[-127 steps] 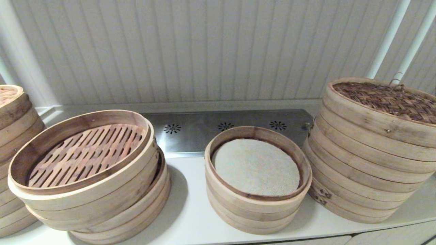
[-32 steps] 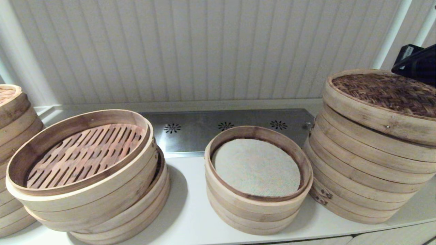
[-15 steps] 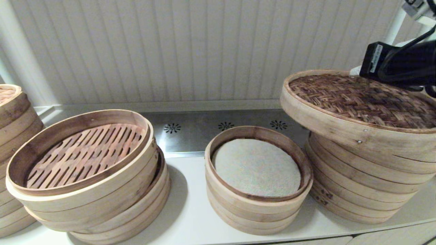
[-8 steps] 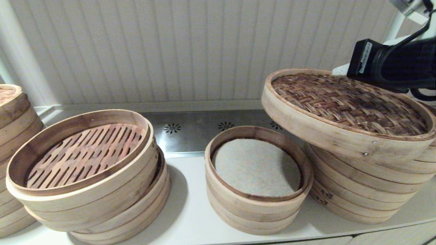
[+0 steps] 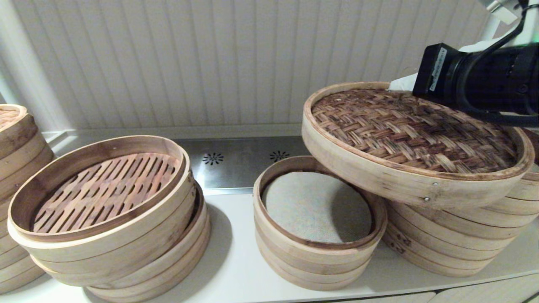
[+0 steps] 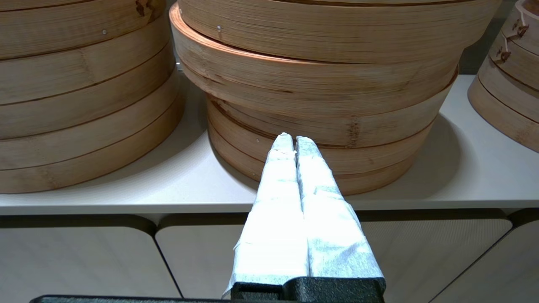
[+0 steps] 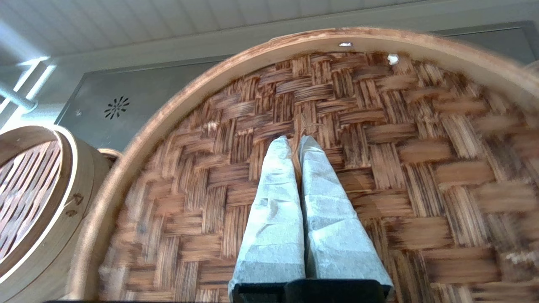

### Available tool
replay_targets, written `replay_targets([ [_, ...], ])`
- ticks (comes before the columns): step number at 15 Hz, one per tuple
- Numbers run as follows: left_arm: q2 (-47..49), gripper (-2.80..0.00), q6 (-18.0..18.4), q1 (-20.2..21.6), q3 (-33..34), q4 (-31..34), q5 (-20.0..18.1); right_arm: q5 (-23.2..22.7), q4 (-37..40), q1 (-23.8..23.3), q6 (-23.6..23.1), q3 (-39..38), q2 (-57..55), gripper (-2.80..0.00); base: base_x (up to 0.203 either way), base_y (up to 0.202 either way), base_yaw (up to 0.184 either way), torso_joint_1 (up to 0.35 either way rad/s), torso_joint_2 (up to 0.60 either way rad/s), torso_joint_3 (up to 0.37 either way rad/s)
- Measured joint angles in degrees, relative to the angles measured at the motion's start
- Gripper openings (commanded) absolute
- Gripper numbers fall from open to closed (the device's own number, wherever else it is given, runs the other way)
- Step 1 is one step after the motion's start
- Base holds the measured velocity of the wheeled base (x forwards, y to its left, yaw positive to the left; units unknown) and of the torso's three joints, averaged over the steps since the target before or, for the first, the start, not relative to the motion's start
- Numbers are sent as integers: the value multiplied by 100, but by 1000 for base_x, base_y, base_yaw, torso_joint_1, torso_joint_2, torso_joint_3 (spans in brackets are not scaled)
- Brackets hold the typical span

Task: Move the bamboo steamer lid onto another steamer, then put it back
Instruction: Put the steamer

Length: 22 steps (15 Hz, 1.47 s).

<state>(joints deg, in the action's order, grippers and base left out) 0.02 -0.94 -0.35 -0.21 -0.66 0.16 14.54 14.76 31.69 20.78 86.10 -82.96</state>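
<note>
The bamboo steamer lid (image 5: 414, 143) has swung leftward above the white counter (image 5: 236, 261).

On a white countertop (image 5: 236, 269): wide slatted-floor basket stack (image 5: 105, 210) left, narrower cloth-lined steamer (image 5: 316, 235) beside it, steel vent panel (image 5: 240, 162) behind, another bamboo stack (image 5: 12, 168) far left.

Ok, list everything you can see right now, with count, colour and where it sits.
Bamboo steamer lid: one, pale rim, dark brown woven top, held tilted over the right stack and the middle steamer.
Tall steamer stack: one, pale bamboo, right.
Small steamer: one, pale, whitish liner, centre.
Slatted-floor basket stack: one, pale, left.
Far-left stack: one, pale, at the edge.
Metal vent panel: one, grey, behind.
Counter: one, white.
Right hand: shut on the lid's top loop.
Left hand: shut, low before the counter.
</note>
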Motion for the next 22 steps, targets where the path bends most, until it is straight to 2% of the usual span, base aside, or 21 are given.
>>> replay_targets([
  [3,0,-280,1,0,0,0,0,-16,-30,162,-5,-76,-20,-280,0,0,0,0,0,0],
  [9,0,-280,0,2,0,-2,0,33,-611,785,-23,-440,-39,-280,0,0,0,0,0,0],
  [12,0,-280,0,2,0,0,0,8,-642,1088,-9,-576,-106,-280,0,0,0,0,0,0],
  [17,0,-280,0,0,0,0,0,-16,-739,1134,25,-690,-367,-280,0,0,0,0,0,0],
  [22,0,-280,1,0,0,0,0,27,-1533,1068,18,-930,-822,-280,0,0,0,0,0,0],
])
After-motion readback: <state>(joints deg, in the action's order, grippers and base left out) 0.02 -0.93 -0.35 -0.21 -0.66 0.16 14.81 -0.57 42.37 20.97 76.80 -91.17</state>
